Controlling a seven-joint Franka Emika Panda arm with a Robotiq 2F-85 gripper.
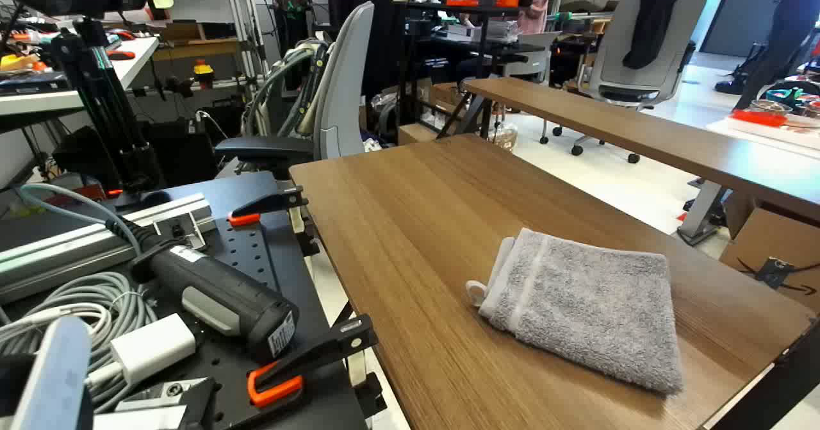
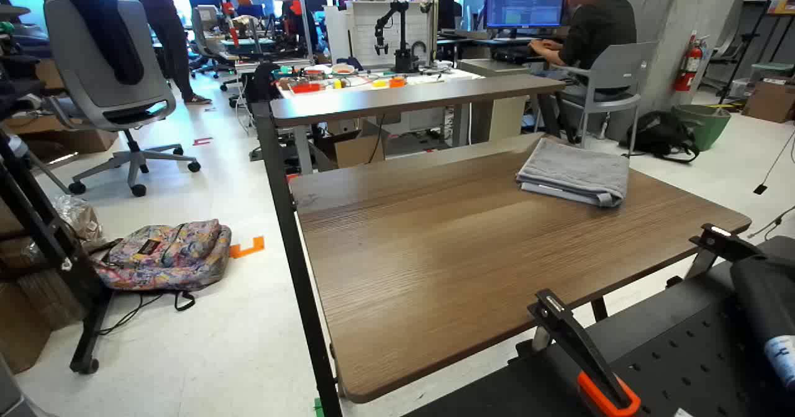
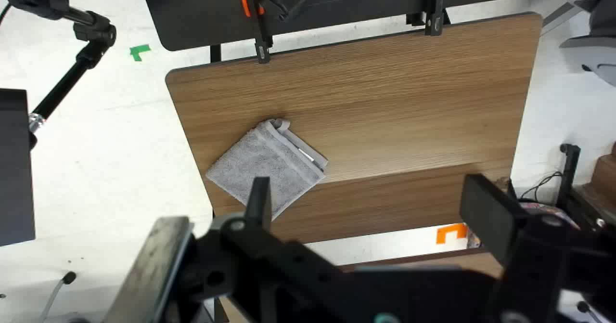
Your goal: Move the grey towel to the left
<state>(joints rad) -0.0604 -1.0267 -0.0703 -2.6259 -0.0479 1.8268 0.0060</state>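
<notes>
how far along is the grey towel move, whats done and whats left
Done: nothing I can confirm; the grey towel lies folded near one end of the wooden table, but its starting spot isn't shown. In hand: nothing; in the wrist view the claw is open and empty. Left: unless the towel is already at its goal, probably the grip, the move left and the release.
</notes>
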